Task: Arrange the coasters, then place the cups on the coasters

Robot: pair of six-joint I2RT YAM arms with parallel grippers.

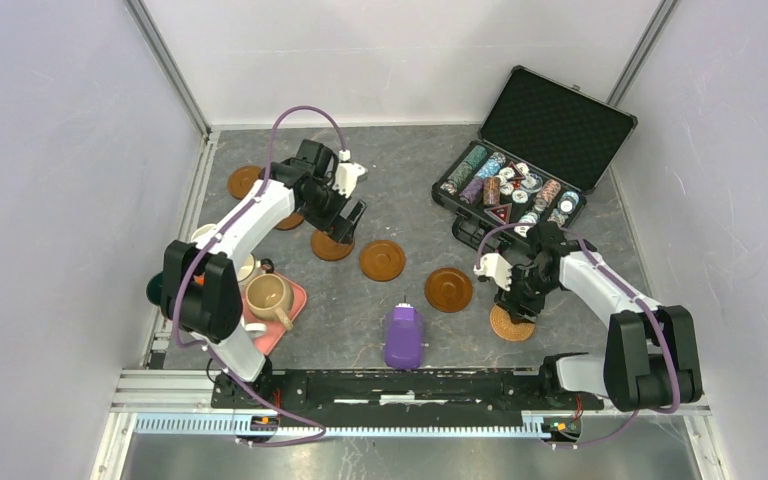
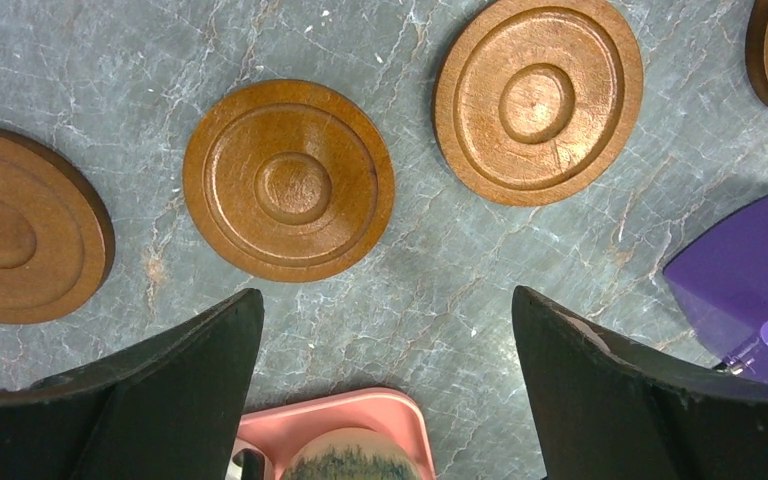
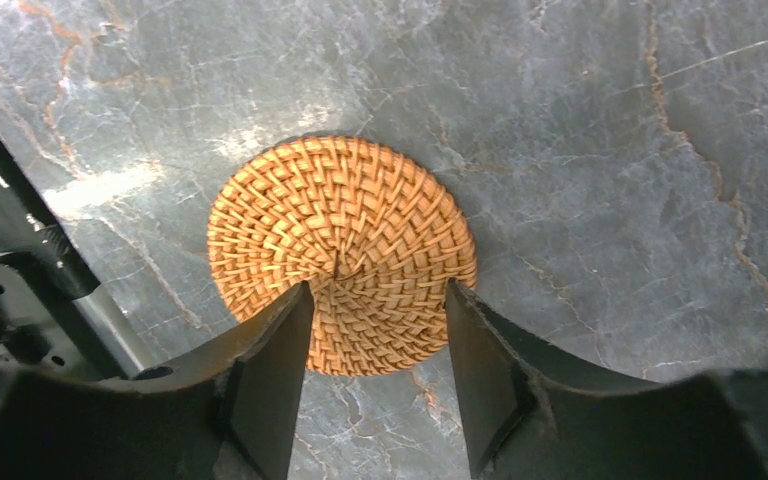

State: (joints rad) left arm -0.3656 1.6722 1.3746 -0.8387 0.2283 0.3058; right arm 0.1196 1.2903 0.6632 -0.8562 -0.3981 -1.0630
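Observation:
Several dark wood coasters lie in a curved row on the grey table: (image 1: 245, 181), (image 1: 331, 245), (image 1: 382, 260), (image 1: 448, 289). The left wrist view shows four of them whole or in part: (image 2: 288, 180), (image 2: 538, 100), (image 2: 20, 240). My left gripper (image 1: 345, 225) (image 2: 388, 300) hangs wide open and empty above the row's left part. The light woven coaster (image 1: 512, 322) (image 3: 340, 250) lies flat at the row's right end. My right gripper (image 1: 516, 300) (image 3: 380, 290) stands over it, jaws partly apart, tips over its near half, nothing between them. The cups sit at the left: a beige one (image 1: 268, 296), a white one (image 1: 205, 237).
A pink tray (image 1: 295, 298) (image 2: 360, 415) at the left holds mugs. A purple oblong device (image 1: 403, 337) (image 2: 750, 270) lies at the front centre. An open black case of poker chips (image 1: 520, 185) stands at the back right. Metal rails edge the table.

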